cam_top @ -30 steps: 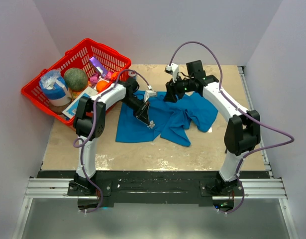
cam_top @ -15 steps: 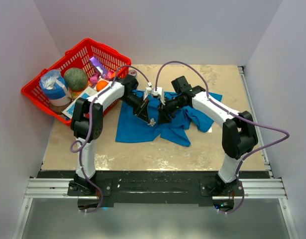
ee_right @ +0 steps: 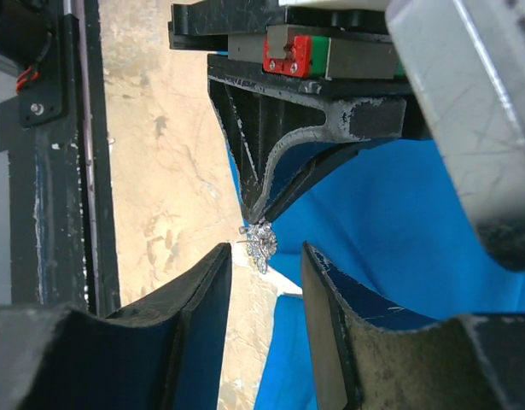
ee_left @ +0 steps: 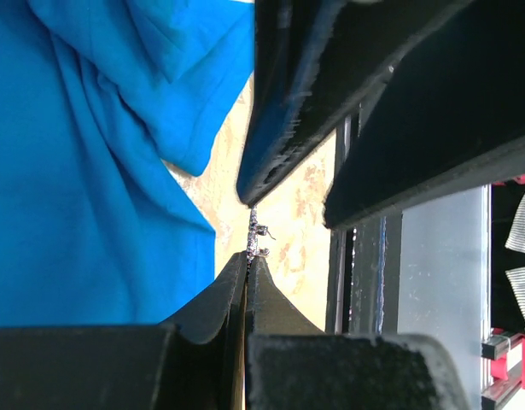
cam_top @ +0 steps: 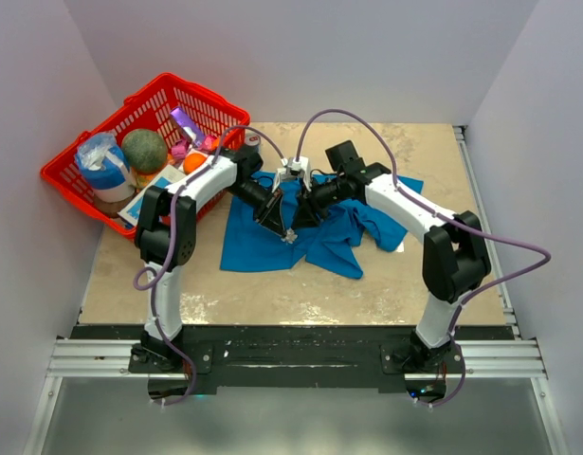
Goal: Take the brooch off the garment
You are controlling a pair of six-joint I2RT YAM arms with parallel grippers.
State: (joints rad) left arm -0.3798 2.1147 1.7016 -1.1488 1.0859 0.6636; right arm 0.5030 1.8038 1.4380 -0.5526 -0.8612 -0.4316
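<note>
left gripper is clamped tight, with the brooch pinched right at its tips. right gripper has its jaws parted, one finger either side of the brooch, not touching it. brooch hangs just over the rumpled blue garment; can't tell if it's still pinned. the garment is spread mid table, and a red basket sits far left.

Plain bright blue on the garment, a silvery-white sparkle on the brooch, mottled tan-and-cream across the table, vivid red on the mesh basket, and the arms show white and black with purple cables.
</note>
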